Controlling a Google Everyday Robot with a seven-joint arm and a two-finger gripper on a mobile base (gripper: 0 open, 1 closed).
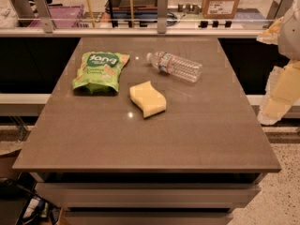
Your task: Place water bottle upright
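The water bottle (174, 66) is clear ribbed plastic with a reddish-and-blue label band. It lies on its side on the far middle of the grey-brown table (140, 139), its cap pointing to the far left. My gripper (274, 104) is at the right edge of the view, off the table's right side and well to the right of the bottle. It touches nothing on the table.
A yellow wavy sponge (147, 99) lies in front of the bottle, near the table's middle. A green snack bag (99, 71) lies to the left of it. A glass railing (159, 25) with metal posts runs behind the table's far edge.
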